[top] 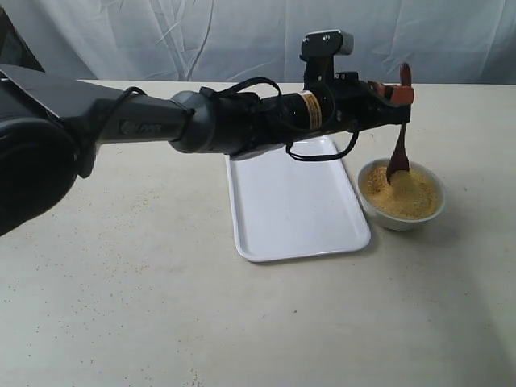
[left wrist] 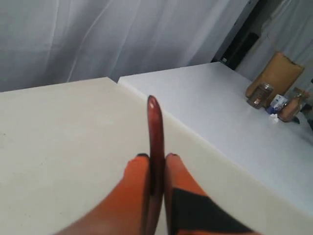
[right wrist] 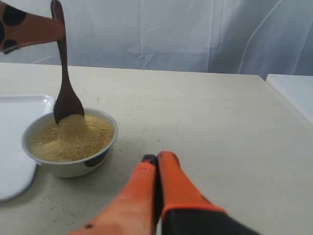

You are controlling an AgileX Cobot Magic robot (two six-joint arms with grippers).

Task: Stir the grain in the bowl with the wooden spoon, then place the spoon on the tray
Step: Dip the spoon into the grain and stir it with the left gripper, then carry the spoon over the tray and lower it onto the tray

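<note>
Left end effector [top: 401,95] is reaching across from the left, clamped on the upper handle of the wooden spoon [top: 398,155]. The spoon hangs near upright with its oval tip dug into the grain [top: 409,198] on the far-left side of the white bowl [top: 401,222]. The bowl sits just right of the white tray [top: 294,201]; I can't tell whether the two touch. Right end effector [right wrist: 157,159] is held well above the worktop [top: 161,306] on the bowl's right, fingers together with nothing between them, so nothing steadies the bowl. Main risk: the bowl is small and light-looking, so a sideways stir push could slide it, knock it into the tray rim or tip it. The grain is heaped close to the rim, so a fast or deep sweep would likely flick granules over the edge; fine specks already dot the worktop. The grip is high on a slim glossy handle, so drag from the grain could twist the spoon between the pads or let it slip. Lifting out with a loaded tip would shed grain on the way left to the tray. Releasing from height could make the spoon bounce or roll over the low rim.
</note>
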